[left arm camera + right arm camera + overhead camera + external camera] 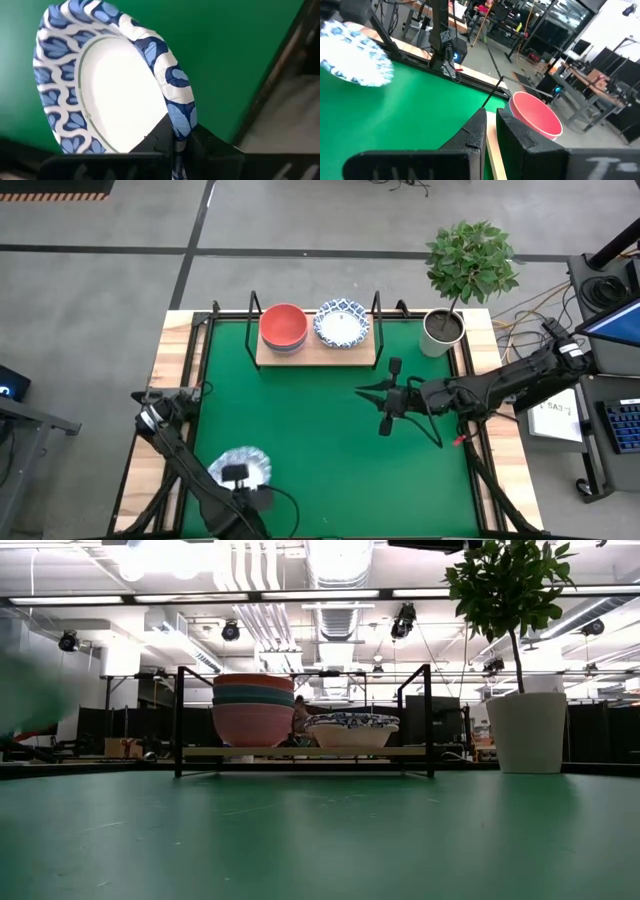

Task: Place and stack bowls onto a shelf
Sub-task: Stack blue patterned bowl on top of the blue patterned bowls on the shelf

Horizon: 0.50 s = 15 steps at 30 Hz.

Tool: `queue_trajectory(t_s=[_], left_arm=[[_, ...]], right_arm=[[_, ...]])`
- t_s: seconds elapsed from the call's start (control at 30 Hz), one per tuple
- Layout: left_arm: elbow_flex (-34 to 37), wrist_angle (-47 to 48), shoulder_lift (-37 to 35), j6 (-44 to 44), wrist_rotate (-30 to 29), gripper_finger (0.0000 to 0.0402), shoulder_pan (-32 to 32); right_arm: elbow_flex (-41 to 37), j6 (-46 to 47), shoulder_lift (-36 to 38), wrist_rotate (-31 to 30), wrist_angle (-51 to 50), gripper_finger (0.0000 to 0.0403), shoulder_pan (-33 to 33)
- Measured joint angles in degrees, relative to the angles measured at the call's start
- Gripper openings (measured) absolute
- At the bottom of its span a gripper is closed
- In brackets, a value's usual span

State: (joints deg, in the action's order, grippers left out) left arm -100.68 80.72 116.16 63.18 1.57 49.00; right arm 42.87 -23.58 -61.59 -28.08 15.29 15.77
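Left wrist view showed the left gripper [175, 145] clamped on the rim of a white bowl with a blue patterned rim [107, 90], held over the large green mat [330, 430] near its front left corner. The bowl appeared rigid, light, glazed and probably slippery and breakable; a rim pinch suited it. The right gripper [385, 400], fingers nearly together and empty, waited just before the light-wood shelf [315, 352], which carried the stacked plain bowls [284, 327] and patterned bowls [341, 323].
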Motion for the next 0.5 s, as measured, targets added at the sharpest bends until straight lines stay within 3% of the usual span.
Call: queue_trajectory(t_s=[0.2, 0.4, 0.5], left_arm=[[-8.61, 9.14, -0.21, -19.30, -19.29, 0.0001, -3.43], [-8.34, 9.26, -2.24, -40.91, -36.27, 0.0000, -8.84], [-7.92, 8.95, -3.39, -50.45, -41.28, 0.0000, -12.19]], right_arm=[[0.00, 5.07, 5.33, 0.02, -8.09, 0.0034, 0.22], [-0.02, 10.86, 7.86, 4.88, -14.02, 0.0034, 0.24], [-0.02, 12.55, 8.25, 8.44, -14.87, 0.0034, 0.41]])
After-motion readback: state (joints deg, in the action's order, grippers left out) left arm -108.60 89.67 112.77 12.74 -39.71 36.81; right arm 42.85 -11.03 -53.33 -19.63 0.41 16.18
